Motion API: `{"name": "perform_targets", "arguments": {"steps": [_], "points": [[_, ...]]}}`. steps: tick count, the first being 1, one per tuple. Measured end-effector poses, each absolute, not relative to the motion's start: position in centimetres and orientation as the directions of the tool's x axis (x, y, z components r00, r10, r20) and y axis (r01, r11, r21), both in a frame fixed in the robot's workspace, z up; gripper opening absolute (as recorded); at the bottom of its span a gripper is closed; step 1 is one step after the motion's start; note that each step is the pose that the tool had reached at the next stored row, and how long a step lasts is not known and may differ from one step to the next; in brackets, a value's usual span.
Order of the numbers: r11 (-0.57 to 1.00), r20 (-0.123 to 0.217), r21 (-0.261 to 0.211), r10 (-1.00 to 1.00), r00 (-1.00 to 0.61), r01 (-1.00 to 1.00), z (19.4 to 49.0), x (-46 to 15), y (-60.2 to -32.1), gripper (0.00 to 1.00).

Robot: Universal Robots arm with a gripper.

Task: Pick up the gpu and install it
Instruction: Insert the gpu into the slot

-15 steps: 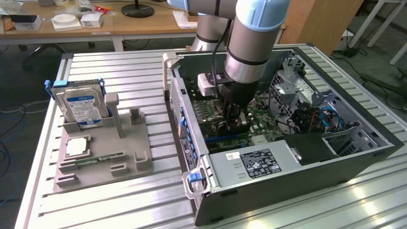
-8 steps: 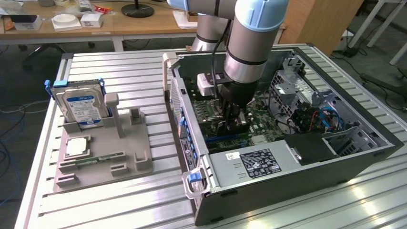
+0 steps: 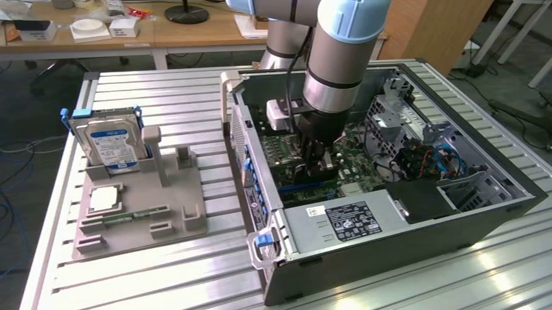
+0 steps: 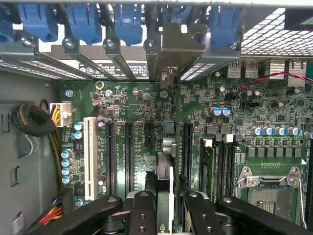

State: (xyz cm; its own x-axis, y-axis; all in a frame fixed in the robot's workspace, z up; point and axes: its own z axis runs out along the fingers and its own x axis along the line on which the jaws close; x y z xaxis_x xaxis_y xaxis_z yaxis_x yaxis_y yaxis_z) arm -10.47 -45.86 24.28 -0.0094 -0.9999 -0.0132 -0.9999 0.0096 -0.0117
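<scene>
The gpu shows edge-on in the wrist view, a thin card running down between my fingers to its silver end bracket at the case's rear slot openings. My gripper is shut on it. It hangs low over the green motherboard, in line with the black expansion slots, and I cannot tell whether its edge touches a slot. In the exterior view my gripper reaches down inside the open computer case, with the dark gpu just above the board.
A row of blue slot latches lines the case's rear wall. A CPU socket and a cable bundle flank the slots. Outside the case, a grey holder carries a blue-labelled hard drive and a memory stick.
</scene>
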Motion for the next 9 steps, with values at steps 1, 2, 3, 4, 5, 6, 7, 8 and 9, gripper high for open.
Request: {"name": "perform_targets", "arguments": {"steps": [1, 2, 3, 4, 5, 6, 7, 8, 9], "points": [[0.009, -0.013, -0.012, -1.0, -0.009, -1.0, 24.27, -10.48, -45.86, 0.26], [0.01, -0.013, -0.012, -1.0, -0.009, -1.0, 24.26, -10.49, -45.86, 0.26], [0.01, -0.013, -0.012, -1.0, -0.01, -1.0, 24.26, -10.49, -45.86, 0.26], [0.01, -0.013, -0.012, -1.0, -0.01, -1.0, 24.26, -10.5, -45.86, 0.26], [0.01, -0.013, -0.012, -1.0, -0.01, -1.0, 24.26, -10.5, -45.86, 0.26], [0.01, -0.013, -0.012, -1.0, -0.01, -1.0, 24.25, -10.5, -45.86, 0.26], [0.01, -0.013, -0.012, -1.0, -0.01, -1.0, 24.25, -10.5, -45.85, 0.26], [0.01, -0.013, -0.012, -1.0, -0.01, -1.0, 24.25, -10.49, -45.85, 0.26], [0.01, -0.013, -0.012, -1.0, -0.009, -1.0, 24.24, -10.49, -45.84, 0.26]]}}
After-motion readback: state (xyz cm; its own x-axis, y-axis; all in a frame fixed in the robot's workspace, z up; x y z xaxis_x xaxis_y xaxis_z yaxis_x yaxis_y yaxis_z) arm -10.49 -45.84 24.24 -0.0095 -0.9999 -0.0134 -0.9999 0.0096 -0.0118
